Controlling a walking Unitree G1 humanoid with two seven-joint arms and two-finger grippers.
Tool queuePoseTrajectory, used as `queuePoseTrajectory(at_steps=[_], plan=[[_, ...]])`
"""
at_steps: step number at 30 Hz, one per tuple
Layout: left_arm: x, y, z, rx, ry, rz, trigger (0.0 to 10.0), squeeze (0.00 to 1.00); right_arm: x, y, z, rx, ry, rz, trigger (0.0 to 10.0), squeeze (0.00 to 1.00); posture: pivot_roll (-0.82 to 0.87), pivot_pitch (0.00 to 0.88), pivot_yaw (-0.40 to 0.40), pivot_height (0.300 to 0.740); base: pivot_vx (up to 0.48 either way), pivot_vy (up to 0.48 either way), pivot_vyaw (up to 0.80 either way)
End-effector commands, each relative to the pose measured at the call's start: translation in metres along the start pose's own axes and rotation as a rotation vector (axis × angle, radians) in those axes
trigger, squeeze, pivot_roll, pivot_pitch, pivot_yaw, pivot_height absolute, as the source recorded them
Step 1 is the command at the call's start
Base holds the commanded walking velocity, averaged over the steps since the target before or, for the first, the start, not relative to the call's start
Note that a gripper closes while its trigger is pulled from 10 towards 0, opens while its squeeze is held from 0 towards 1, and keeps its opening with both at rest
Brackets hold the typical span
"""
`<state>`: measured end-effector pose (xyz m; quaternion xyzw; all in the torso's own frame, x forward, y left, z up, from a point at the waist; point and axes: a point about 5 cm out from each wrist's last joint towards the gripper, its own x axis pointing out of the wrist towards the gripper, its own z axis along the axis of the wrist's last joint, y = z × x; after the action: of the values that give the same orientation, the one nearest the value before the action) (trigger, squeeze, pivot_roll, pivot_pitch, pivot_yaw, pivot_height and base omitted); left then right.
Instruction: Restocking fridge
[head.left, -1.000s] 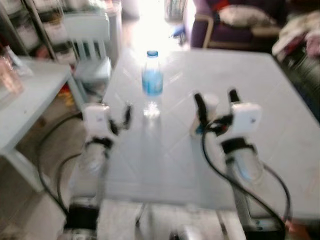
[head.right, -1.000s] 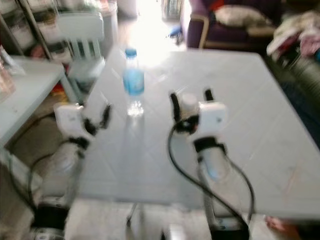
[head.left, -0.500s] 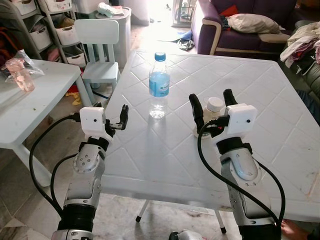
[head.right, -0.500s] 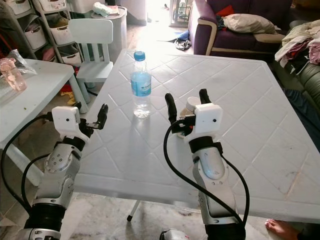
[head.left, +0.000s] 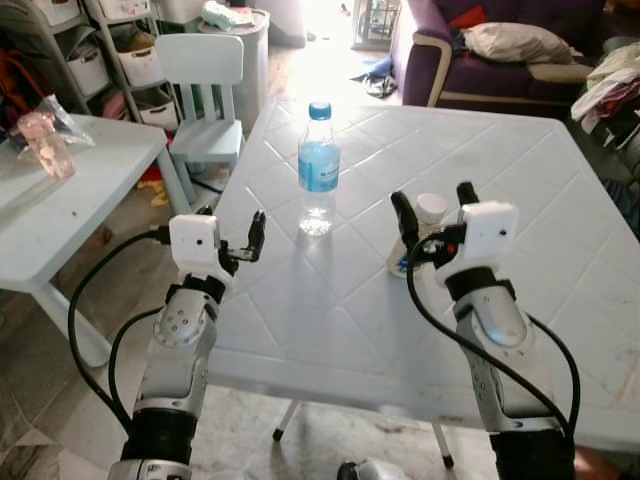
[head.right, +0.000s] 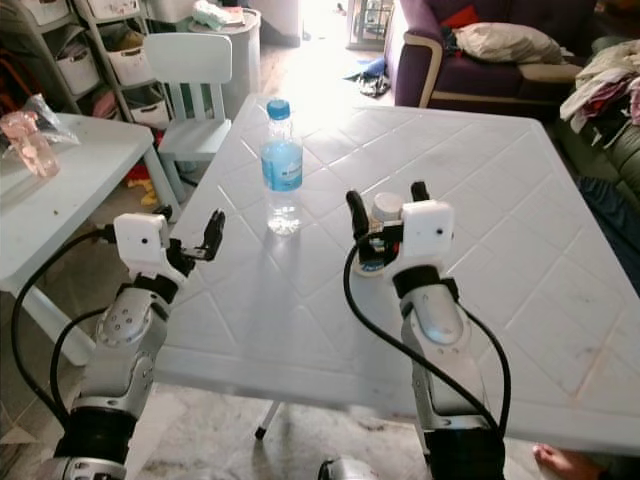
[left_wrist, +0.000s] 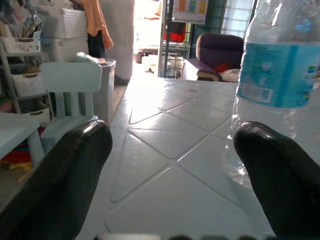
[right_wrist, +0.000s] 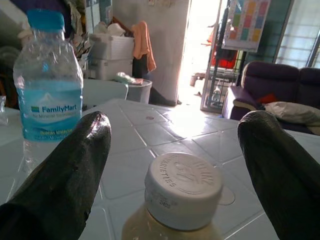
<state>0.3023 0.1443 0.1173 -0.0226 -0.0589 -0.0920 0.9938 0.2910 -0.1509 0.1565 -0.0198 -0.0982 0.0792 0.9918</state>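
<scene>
A clear water bottle with a blue cap and blue label stands upright on the white table, towards its far left. To its right stands a short bottle with a white cap, holding pale liquid. My right gripper is open, one finger on each side of that white-capped bottle, with gaps on both sides. My left gripper is open and holds nothing; it hovers over the table's left edge, short of the water bottle.
A low white side table at the left carries a pink item in a plastic bag. A white child's chair stands beyond it. A purple sofa lies behind the table. A person's foot shows at the bottom right.
The picture was blurred a second ago and is sharp now, with a slight shift of the camera. Both grippers keep the same places relative to the bottles.
</scene>
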Motion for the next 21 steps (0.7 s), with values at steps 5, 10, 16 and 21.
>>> queuePoseTrajectory(at_steps=[5,10,16,21], plan=[[-0.002,0.002,-0.002,0.009,0.016,0.000,10.0,0.00,0.002,-0.002,-0.006,0.010,0.046,0.014,10.0,0.49,0.05,0.033,-0.021,0.740,0.000,0.000,0.00],[-0.002,0.000,-0.003,0.009,0.021,-0.007,10.0,0.00,0.002,-0.004,-0.012,0.005,0.079,0.010,10.0,0.00,0.05,0.036,-0.020,0.740,0.000,0.000,0.00],[-0.001,0.000,-0.003,0.011,0.023,-0.010,10.0,0.00,0.004,-0.010,-0.013,0.017,0.084,0.000,1.6,0.00,0.05,0.036,-0.017,0.740,0.000,0.000,0.00],[-0.001,0.000,-0.003,0.012,0.024,-0.013,10.0,0.00,0.005,-0.012,-0.013,0.009,0.084,-0.006,0.0,0.00,0.05,0.035,-0.018,0.740,0.000,0.000,0.00]])
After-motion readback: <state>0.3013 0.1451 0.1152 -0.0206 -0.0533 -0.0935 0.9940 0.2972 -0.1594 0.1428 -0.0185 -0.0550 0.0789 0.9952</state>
